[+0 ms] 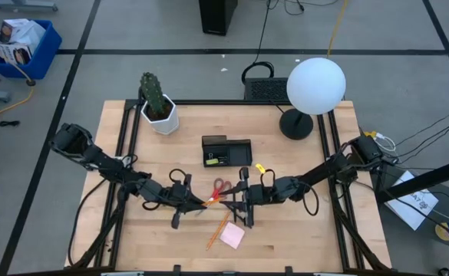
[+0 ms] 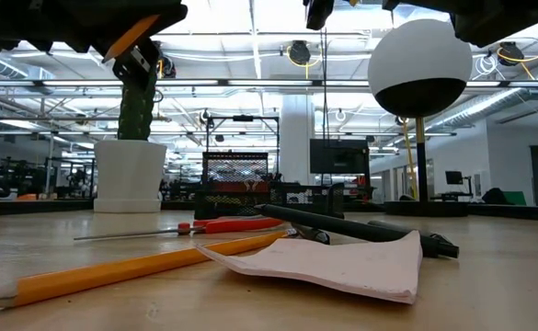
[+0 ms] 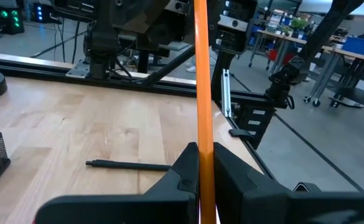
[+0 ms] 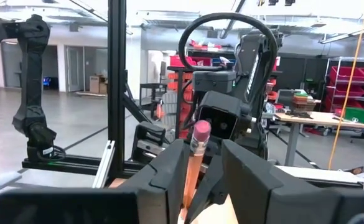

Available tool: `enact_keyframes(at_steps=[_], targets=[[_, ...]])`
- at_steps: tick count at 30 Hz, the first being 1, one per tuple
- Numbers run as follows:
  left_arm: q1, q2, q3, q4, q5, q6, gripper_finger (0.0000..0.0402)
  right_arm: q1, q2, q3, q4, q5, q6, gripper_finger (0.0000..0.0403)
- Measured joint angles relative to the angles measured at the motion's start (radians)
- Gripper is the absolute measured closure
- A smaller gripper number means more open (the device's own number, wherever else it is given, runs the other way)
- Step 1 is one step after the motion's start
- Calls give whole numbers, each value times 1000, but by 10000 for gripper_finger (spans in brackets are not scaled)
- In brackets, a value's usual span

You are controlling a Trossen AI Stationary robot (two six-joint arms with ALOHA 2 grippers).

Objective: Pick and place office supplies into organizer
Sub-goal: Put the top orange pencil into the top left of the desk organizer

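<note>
**A:** Wooden table [image 1: 308,230], workshop floor all round it. Where is the thing being handled?

**B:** An orange pencil [image 3: 201,74] is up off the table at centre frame in the high view, just below the middle. Its long axis runs across the picture, from one arm toward the other.

**A:** Who has it?

**B:** The left end effector [image 1: 196,202] is clamped tight on the shaft. The right end effector [image 4: 197,155] meets it from the opposite side. Its fingers stand narrowly apart on either side of the end with the pink eraser [image 4: 201,132], with a gap showing on one side, so I read it as not gripping yet.

**A:** So a handover?

**B:** That is my guess. The pencil points straight into the right one's fingers, so it only needs to close on it.

**A:** And the organizer [image 1: 226,151]?

**B:** Above the pair in the high view, near the table's middle. The right end effector looks a little nearer to it.

**A:** What else is left out?

**B:** Red-handled scissors [image 1: 222,186] lie between the arms. A second pencil [image 1: 218,230] and the pink sticky-note pad [image 1: 232,236] lie lower in the frame, and a black pen [image 2: 342,225] is beside the pad. None of them is in the organizer.
</note>
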Motion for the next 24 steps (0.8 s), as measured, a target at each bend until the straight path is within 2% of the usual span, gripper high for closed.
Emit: enact_keyframes(at_steps=[5,11,14,20,24], targets=[[3,0,0,-6,1,-2,380,0,0,0,0,0,-2,319],[2,0,0,-10,-1,-14,380,0,0,0,0,-44,-1,386],[4,0,0,-10,-1,-16,376,-1,0,0,0,-46,-1,386],[21,0,0,-43,-64,-121,323,0,0,0,-14,7,-26,388],[52,-32,2,-142,-60,-162,276,4,0,-1,-17,39,-45,388]])
